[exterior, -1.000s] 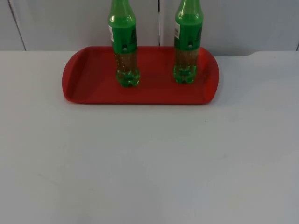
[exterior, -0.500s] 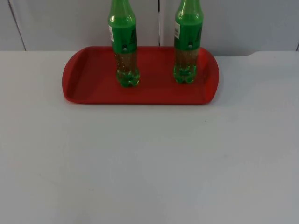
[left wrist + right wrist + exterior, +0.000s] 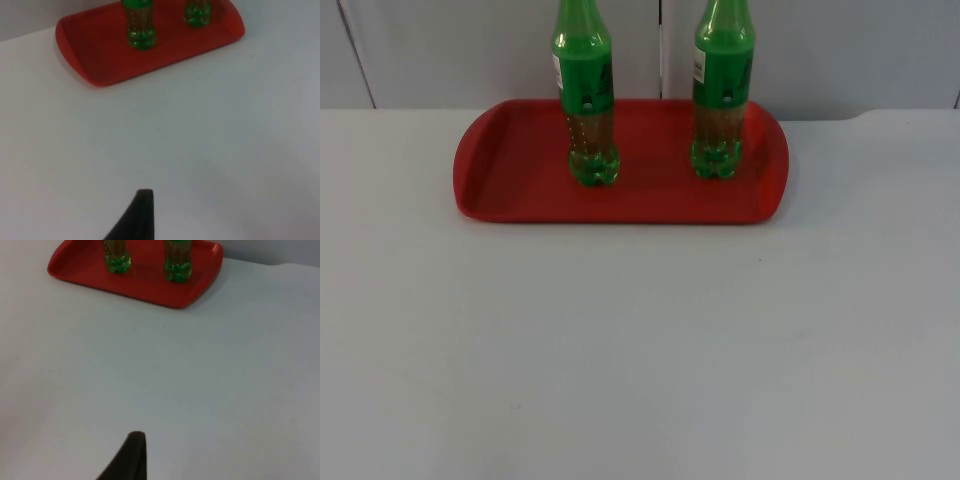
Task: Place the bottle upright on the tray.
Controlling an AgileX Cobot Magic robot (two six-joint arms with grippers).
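Observation:
A red tray lies at the back of the white table, near the wall. Two green bottles stand upright on it: the left bottle near the tray's middle, the right bottle toward its right end. Each has a green label and clear ribbed base. My left gripper hangs over bare table, well short of the tray and both bottles. My right gripper is likewise over bare table, far from the tray and the bottles. Both arms wait, holding nothing that I can see.
The grey partition wall rises directly behind the tray. The white table top stretches wide in front of the tray toward me.

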